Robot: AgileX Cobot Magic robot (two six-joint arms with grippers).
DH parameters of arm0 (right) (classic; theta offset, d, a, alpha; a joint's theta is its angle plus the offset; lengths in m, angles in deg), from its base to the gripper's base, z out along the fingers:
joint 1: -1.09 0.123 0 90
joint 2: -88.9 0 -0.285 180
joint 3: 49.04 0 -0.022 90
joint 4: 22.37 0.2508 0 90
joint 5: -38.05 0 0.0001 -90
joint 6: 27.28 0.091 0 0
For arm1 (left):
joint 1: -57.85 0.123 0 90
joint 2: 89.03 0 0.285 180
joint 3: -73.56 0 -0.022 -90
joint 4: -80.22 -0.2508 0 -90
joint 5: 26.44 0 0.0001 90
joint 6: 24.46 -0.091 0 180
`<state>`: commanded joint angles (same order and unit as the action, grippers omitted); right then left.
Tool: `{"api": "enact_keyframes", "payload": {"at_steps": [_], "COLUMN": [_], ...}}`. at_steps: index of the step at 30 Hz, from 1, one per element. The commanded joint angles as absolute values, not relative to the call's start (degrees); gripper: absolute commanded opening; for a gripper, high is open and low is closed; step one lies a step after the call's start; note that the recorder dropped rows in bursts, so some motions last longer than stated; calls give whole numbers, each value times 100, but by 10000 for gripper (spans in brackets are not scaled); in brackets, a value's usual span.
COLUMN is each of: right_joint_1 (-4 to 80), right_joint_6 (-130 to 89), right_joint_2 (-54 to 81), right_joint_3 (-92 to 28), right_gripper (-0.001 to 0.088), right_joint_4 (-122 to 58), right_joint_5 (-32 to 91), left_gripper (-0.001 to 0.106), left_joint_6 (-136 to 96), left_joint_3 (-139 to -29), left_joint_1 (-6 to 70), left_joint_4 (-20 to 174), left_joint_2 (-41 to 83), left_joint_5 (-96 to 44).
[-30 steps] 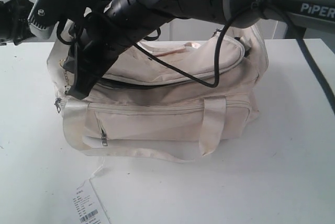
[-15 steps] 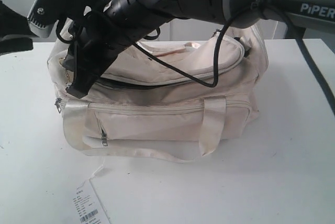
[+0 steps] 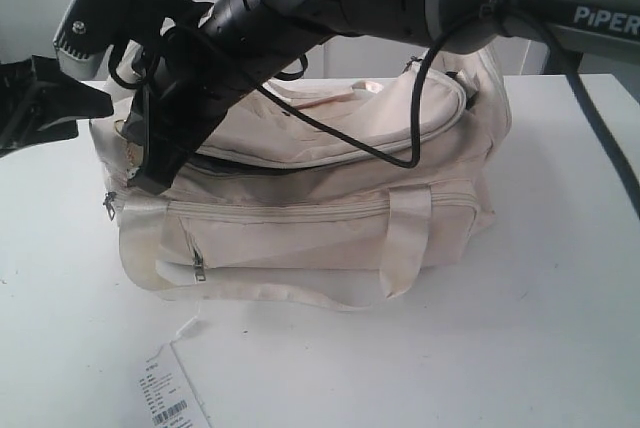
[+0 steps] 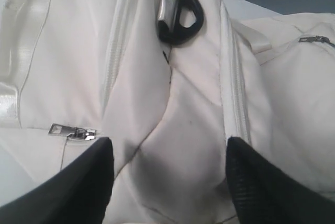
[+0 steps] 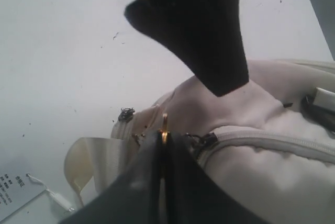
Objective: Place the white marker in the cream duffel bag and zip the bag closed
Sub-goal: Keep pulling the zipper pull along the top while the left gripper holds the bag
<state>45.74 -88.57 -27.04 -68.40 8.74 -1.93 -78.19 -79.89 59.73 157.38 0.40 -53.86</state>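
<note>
Cream bag [image 3: 330, 213] sits on the table [image 3: 540, 328], one end right under the right gripper [image 5: 163, 132], whose fingers are pressed together on a small gold zipper pull [image 5: 164, 123]. The left gripper [image 4: 168, 153] hangs beside that same end, fingers spread, with the bag's fabric and a black strap ring [image 4: 180, 17] just ahead.
</note>
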Motion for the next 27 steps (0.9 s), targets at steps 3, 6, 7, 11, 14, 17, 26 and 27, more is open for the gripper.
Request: {"api": "enact_keyframes", "payload": {"at_steps": [3,6,7,11,14,17,26,27], "right_joint_1": [4574,4574,4574,4574,4574,4574,4574,4574], "right_joint_6": [-8857,-8857,-8857,-8857,-8857,-8857,-8857,-8857], "right_joint_2": [-2704,-2704,-2704,-2704,-2704,-2704,-2704,-2704], "right_joint_3": [-6840,-6840,-6840,-6840,-6840,-6840,-6840,-6840], "right_gripper": [0,0,0,0,0,0,0,0], "right_joint_4": [874,874,874,874,874,874,874,874], "right_joint_5": [-193,-193,-193,-193,-193,-205,-215,-215], "left_gripper": [654,654,654,654,654,643,-5,1], "left_joint_6": [-7843,-7843,-7855,-7893,-8091,-8386,-8491,-8491], "left_joint_3": [-7989,-7989,-7989,-7989,-7989,-8000,-8000,-8000], "left_joint_1": [5973,5973,5973,5973,5973,5973,5973,5973], "left_joint_4": [15812,15790,15790,16010,16295,16576,16717,16736], "left_joint_2": [-91,-167,-182,-308,-416,-496,-635,-635], "left_joint_5": [-5185,-5010,-5011,-5151,-5333,-5472,-5425,-5409]}}
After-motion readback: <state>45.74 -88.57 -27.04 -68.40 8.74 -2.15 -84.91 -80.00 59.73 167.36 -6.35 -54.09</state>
